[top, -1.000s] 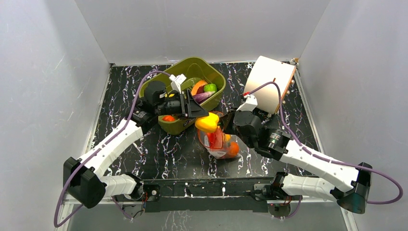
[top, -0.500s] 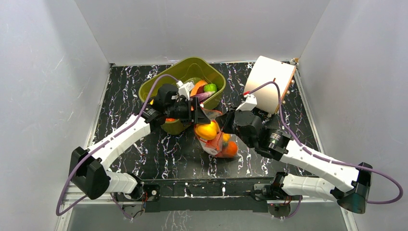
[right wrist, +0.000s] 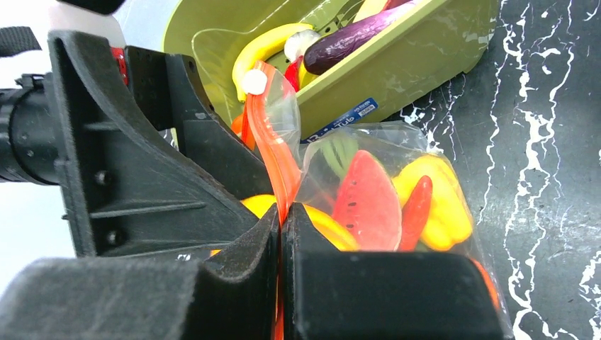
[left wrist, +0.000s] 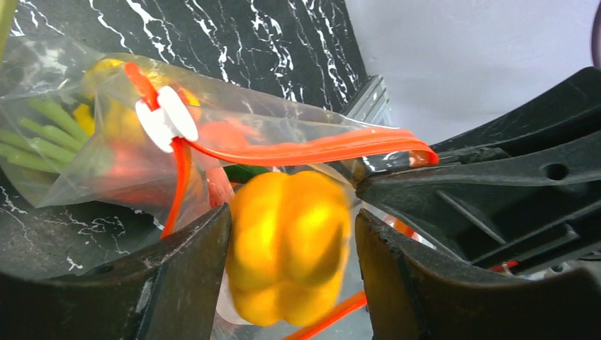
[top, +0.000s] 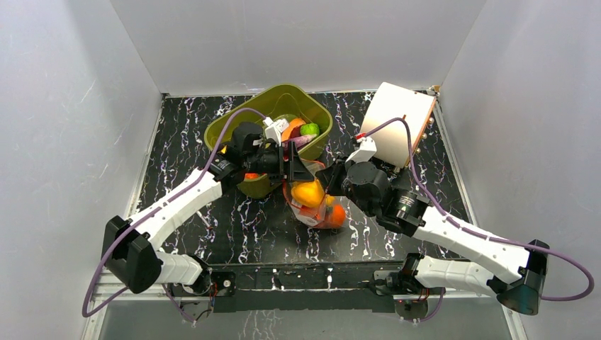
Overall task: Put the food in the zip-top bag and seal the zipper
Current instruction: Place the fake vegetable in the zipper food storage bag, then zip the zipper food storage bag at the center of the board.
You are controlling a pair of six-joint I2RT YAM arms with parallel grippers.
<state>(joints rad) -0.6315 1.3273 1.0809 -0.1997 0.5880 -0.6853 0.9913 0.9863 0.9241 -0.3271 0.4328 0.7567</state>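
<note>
The yellow pepper [top: 308, 193] sits in the open mouth of the clear zip-top bag [top: 322, 212], between the fingers of my left gripper [top: 298, 168]. In the left wrist view the pepper [left wrist: 290, 248] is blurred between my spread fingers, with a gap on its right side; the left gripper [left wrist: 292, 216] is open. My right gripper [top: 327, 178] is shut on the red-orange zipper [right wrist: 273, 156] and holds the bag's mouth up [right wrist: 281, 212]. The zipper [left wrist: 305, 150] carries a white slider [left wrist: 168, 118]. Inside the bag [right wrist: 397, 163] are a red chilli [right wrist: 414, 205], a watermelon slice [right wrist: 368, 202] and yellow pieces.
The olive-green tub [top: 234, 127] stands just behind the bag, holding a purple eggplant [right wrist: 354, 39], a green piece [top: 309, 129] and orange pieces. A white board [top: 400, 120] leans at the back right. Both arms meet over the bag at the table's middle.
My left gripper lowered the yellow pepper into the bag's mouth and is opening; the pepper is still between its fingers. The right gripper kept its hold on the zipper.
</note>
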